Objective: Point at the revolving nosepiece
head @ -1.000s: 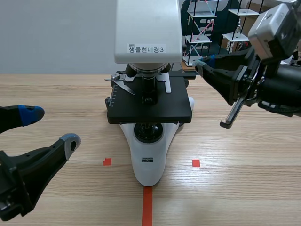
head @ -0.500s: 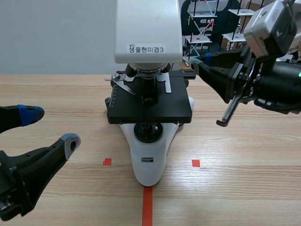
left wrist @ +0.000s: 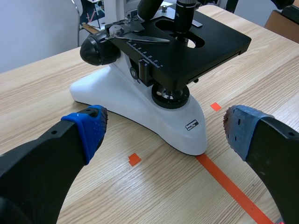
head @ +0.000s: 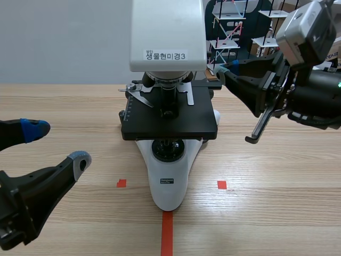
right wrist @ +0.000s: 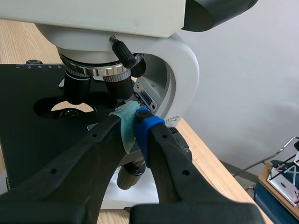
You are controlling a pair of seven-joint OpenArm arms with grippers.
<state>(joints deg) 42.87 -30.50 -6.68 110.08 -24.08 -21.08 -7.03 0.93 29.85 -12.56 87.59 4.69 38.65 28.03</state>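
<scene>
Right gripper [head: 224, 73], upper right, pinched closed into one pointer aimed at the nosepiece [head: 168, 79] of the microscope [head: 168, 32], tips near it. Left gripper [head: 57, 144] gapes wide, idle lower left.

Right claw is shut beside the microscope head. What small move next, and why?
Probably hold the right claw still. Its shut tips sit about level with the revolving nosepiece, beside it, so the point reads as aimed at the nosepiece.

The microscope [head: 168, 198] has a shiny white body and a matt black stage [head: 189, 120]. The tabletop [head: 277, 205] is smooth light wood.
</scene>
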